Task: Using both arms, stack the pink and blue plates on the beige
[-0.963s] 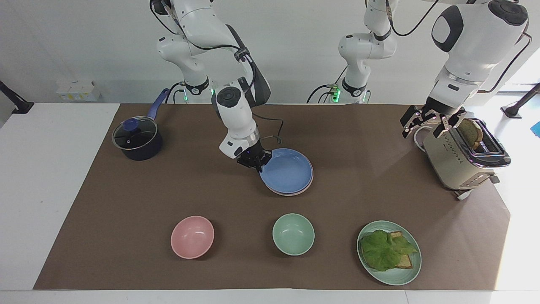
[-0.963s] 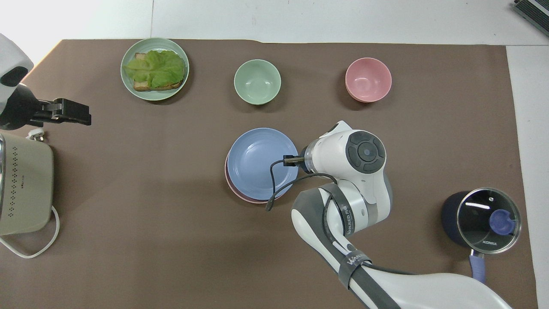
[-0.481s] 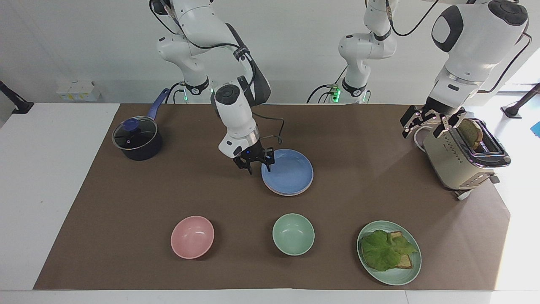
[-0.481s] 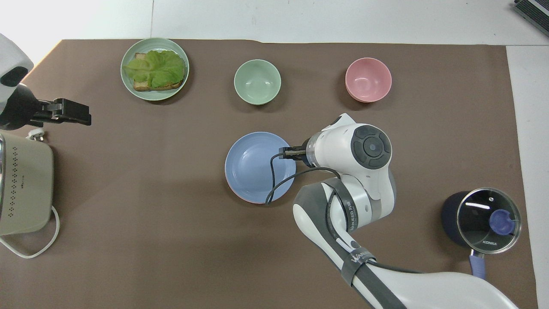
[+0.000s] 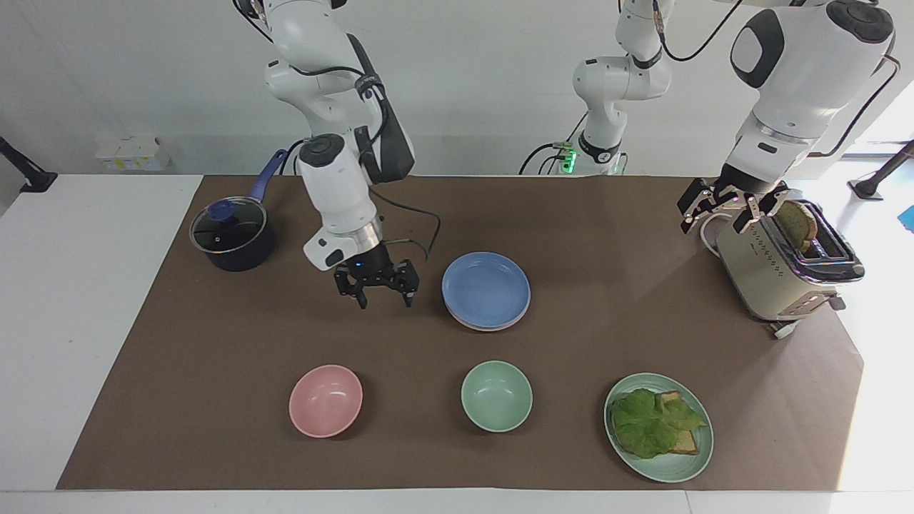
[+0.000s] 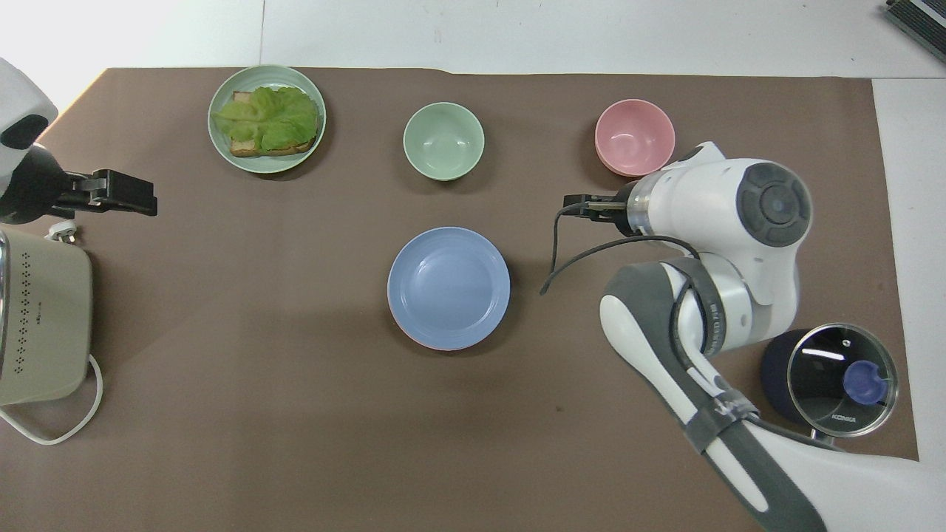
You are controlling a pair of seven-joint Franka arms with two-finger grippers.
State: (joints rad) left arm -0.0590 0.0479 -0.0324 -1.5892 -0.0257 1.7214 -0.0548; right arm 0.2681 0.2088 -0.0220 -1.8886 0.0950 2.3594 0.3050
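The blue plate (image 5: 485, 288) (image 6: 448, 287) lies flat at the middle of the brown mat, on the pink plate, of which only a thin rim (image 5: 494, 328) (image 6: 432, 345) peeks out underneath. The beige plate is hidden. My right gripper (image 5: 385, 301) (image 6: 580, 207) hangs open and empty over bare mat, beside the stack toward the right arm's end of the table. Over the toaster's end, my left gripper (image 5: 714, 223) (image 6: 150, 198) waits, open and holding nothing.
A lidded dark pot (image 5: 231, 237) stands near the right arm's base. A pink bowl (image 5: 325, 400), a green bowl (image 5: 496, 395) and a green plate (image 5: 687, 460) of toast and lettuce line the mat's edge farthest from the robots. A toaster (image 5: 767, 275) holds bread.
My right gripper opened and let go of the blue plate, which settled level on the pink one. It then lifted and drew away toward the right arm's end. The left arm stayed still.
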